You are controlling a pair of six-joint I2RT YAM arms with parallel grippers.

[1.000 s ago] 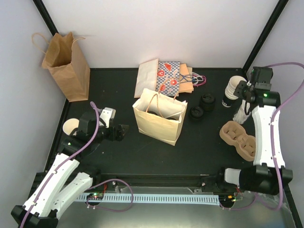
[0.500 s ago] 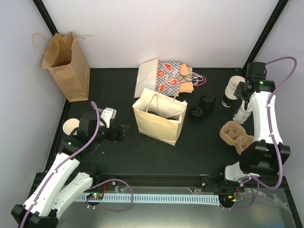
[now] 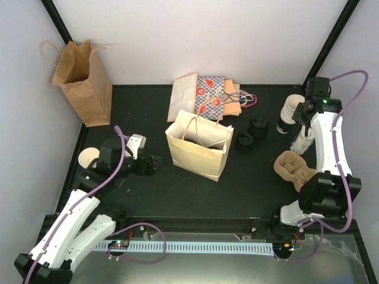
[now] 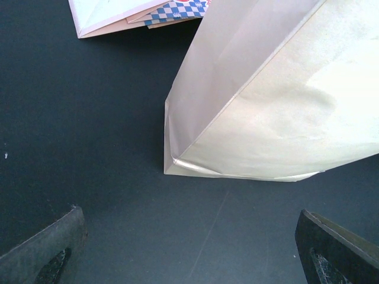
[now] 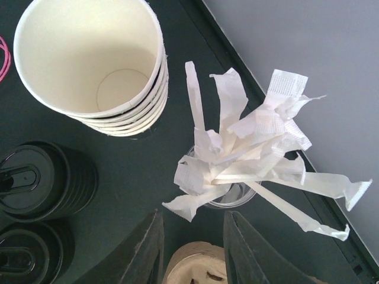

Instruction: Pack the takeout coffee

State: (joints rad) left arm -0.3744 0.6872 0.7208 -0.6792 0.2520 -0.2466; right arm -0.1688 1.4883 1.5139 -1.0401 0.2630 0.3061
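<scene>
Hovering beside the cups (image 5: 89,59), your right gripper (image 5: 192,248) is part-open and empty.
Left gripper (image 4: 189,248), spread wide, faces the bag (image 4: 278,106), likely to steady it.

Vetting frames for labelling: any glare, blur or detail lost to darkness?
Top external: even light, sharp. Left wrist: cream bag glares pale; pincer fingers soft and dark. Right wrist: cup stack crisp; black lids lose detail in darkness.

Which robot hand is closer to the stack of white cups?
Right. The right gripper hovers just beside the cup stack; the left gripper is far off, on the other side of the cream bag.
</scene>
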